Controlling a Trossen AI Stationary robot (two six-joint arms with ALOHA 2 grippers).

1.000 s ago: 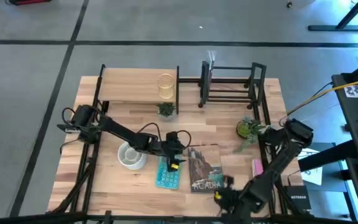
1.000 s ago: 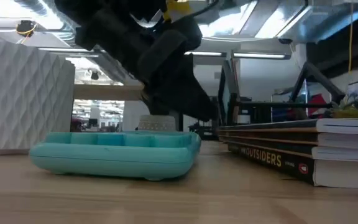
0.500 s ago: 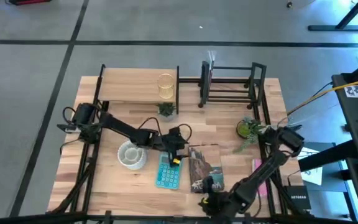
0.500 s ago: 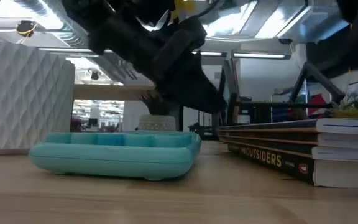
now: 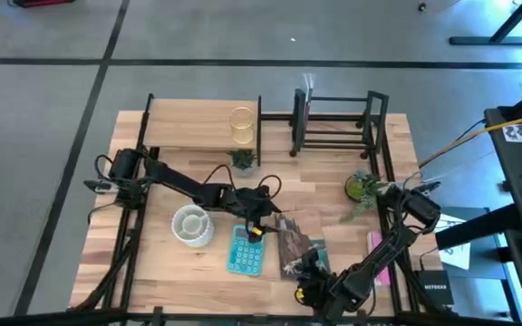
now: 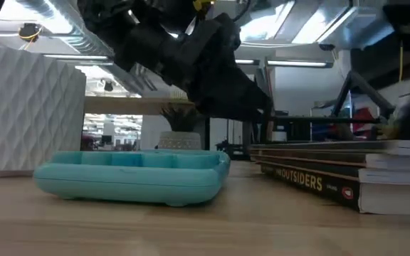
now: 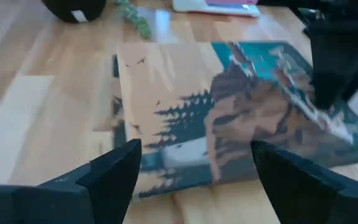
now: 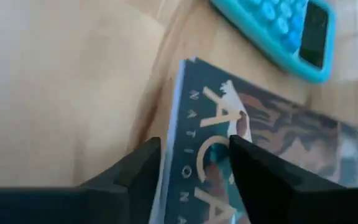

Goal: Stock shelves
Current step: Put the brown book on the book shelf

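Now converging on the glossy mountain-cover book (image 5: 295, 243) atop the stack: left gripper (image 7: 191, 180) spread wide above its far end, right gripper (image 8: 191, 163) slid in, straddling the near edge (book still well short of wood-topped shelf (image 5: 198, 122) and black bar rack (image 5: 333, 122)).

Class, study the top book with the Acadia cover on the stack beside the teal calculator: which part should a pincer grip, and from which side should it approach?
Probably the near cover edge of the top book. It lies flat on the stack, so only its thin edges offer a hold. The right pincer already straddles that edge, fingers open, coming from the table's front. The left pincer, also open, faces the far edge. The calculator crowds one side.
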